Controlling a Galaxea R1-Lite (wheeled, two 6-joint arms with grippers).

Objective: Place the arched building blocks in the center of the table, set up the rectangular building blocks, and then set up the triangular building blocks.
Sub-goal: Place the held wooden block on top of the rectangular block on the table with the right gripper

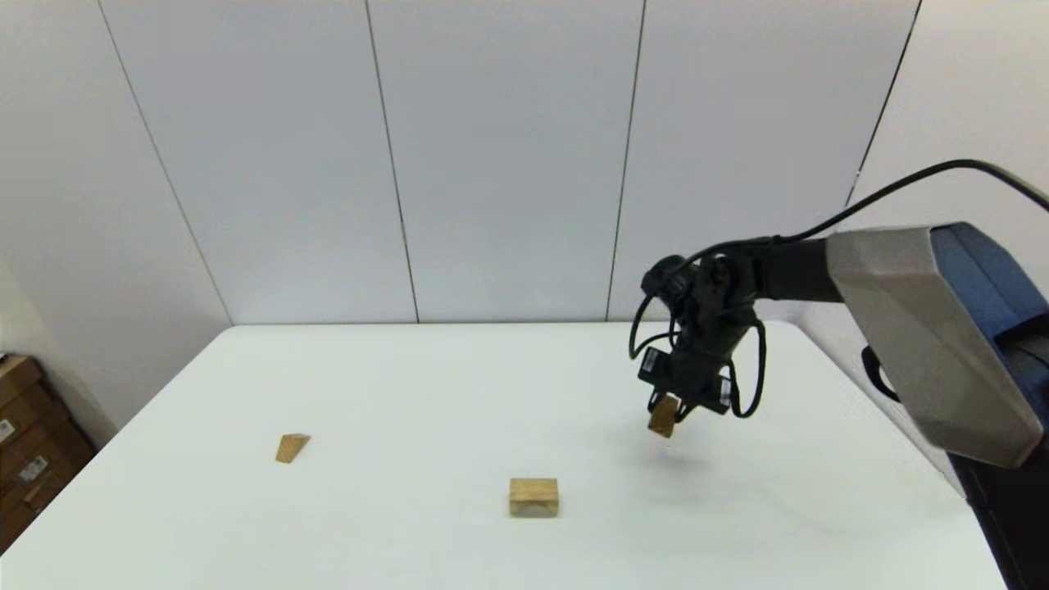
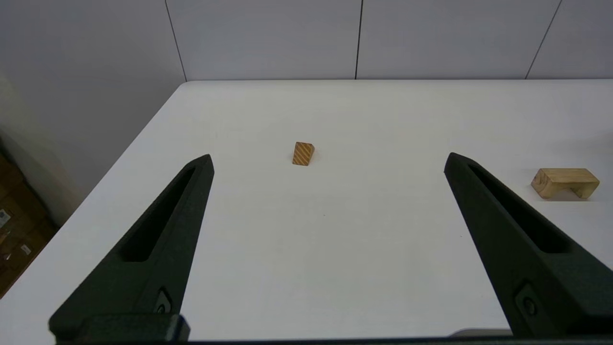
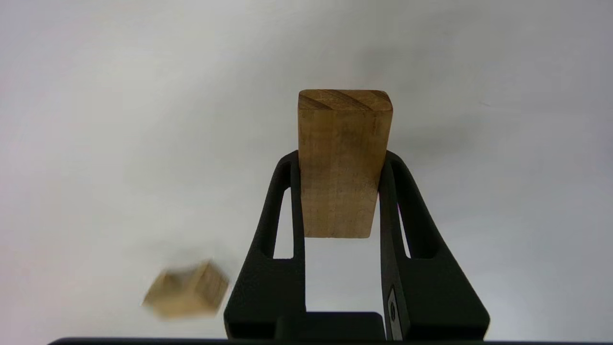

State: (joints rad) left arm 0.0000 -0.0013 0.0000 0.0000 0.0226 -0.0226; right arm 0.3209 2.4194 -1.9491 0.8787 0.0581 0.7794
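My right gripper (image 1: 668, 418) hangs above the right half of the white table (image 1: 410, 369), shut on the rectangular block (image 1: 663, 415). In the right wrist view that flat wooden slab (image 3: 342, 163) is clamped between both fingers (image 3: 282, 215), its long side roughly level. The arched block (image 1: 533, 497) rests near the table's middle front, cut-out side down; it also shows in the left wrist view (image 2: 565, 182) and blurred in the right wrist view (image 3: 187, 290). The triangular block (image 1: 292, 447) lies at the left. My left gripper (image 2: 328, 160) is open, well short of the wedge (image 2: 302, 153).
Brown cardboard boxes (image 1: 24, 442) stand on the floor off the table's left edge. A white panelled wall (image 1: 492, 164) runs behind the table's far edge. The right arm's grey and blue housing (image 1: 942, 336) juts over the table's right side.
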